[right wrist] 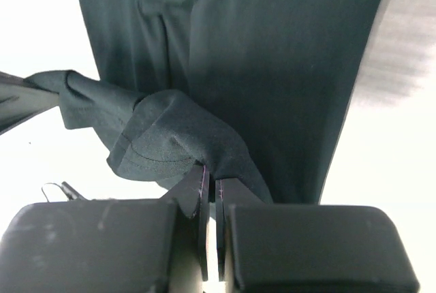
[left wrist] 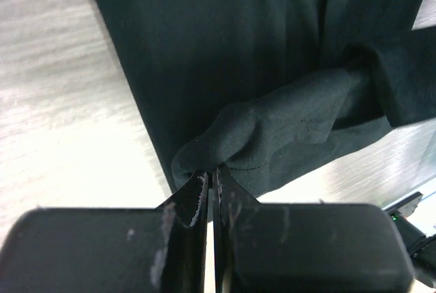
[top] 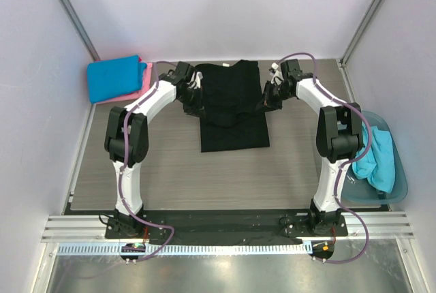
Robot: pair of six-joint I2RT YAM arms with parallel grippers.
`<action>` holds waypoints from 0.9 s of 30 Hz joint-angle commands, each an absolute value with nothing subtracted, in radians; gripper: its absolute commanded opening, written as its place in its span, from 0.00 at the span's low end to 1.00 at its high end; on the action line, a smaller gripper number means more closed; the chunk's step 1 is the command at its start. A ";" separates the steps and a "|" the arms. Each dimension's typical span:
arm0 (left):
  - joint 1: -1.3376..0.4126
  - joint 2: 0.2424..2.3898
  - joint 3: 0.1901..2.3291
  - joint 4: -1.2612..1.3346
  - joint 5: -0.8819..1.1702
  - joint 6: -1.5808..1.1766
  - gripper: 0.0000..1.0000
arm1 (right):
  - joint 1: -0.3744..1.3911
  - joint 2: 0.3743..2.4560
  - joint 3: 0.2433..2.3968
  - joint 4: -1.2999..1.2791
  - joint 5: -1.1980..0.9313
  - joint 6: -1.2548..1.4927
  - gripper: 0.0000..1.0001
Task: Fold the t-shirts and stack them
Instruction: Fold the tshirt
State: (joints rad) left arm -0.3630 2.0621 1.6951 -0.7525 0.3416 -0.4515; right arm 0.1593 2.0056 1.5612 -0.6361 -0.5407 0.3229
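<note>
The black t-shirt [top: 234, 112] lies in the upper middle of the top view on the grey wood-grain table [top: 170, 170]. Its lower part is flat and square-edged, and its upper part is rumpled between the two arms. The left gripper [top: 193, 104] sits at the shirt's left edge and the right gripper [top: 264, 104] at its right edge, level with each other across the cloth.

In the left wrist view the left gripper's jaws are pressed together on a bunched hem of black cloth at the lower middle of the frame. The pinched fold lifts off the table and runs up and to the right into the body of the shirt, which fills the upper frame.

In the right wrist view the right gripper likewise pinches a gathered hem at the lower middle. The fold trails to the left while the flat shirt spreads above it.

In the upper left corner of the top view a folded bright blue t-shirt [top: 114, 78] rests on a pink t-shirt [top: 147, 75]. At the right edge a turquoise t-shirt [top: 379, 158] lies crumpled in a translucent teal tub [top: 400, 182], well apart from both grippers.
</note>
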 commanded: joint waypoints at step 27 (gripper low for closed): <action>-0.344 2.106 1.813 -0.706 0.031 -0.380 0.57 | 0.150 2.160 1.895 -0.583 -0.466 0.215 0.47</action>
State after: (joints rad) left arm -0.3508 2.1586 1.7874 -0.7231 0.1387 -0.4004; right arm 0.1551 2.2498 1.8534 -0.6140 -0.5022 0.2619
